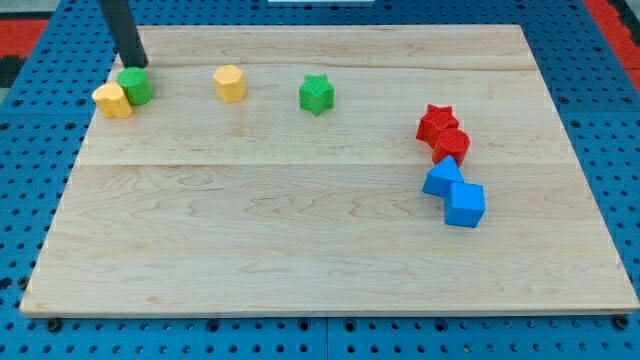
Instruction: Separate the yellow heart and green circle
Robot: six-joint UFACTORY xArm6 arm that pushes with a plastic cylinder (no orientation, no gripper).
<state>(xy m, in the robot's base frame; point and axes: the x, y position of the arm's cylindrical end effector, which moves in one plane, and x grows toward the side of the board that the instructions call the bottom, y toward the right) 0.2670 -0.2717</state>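
Here my tip (137, 64) sits just above the green circle (136, 86), which touches the yellow heart (112, 100) on its left. There is no claw, only a bare rod.

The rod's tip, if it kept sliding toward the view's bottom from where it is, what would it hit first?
Most likely the green circle: my tip sits just above it in the view, with the yellow heart touching its left side.
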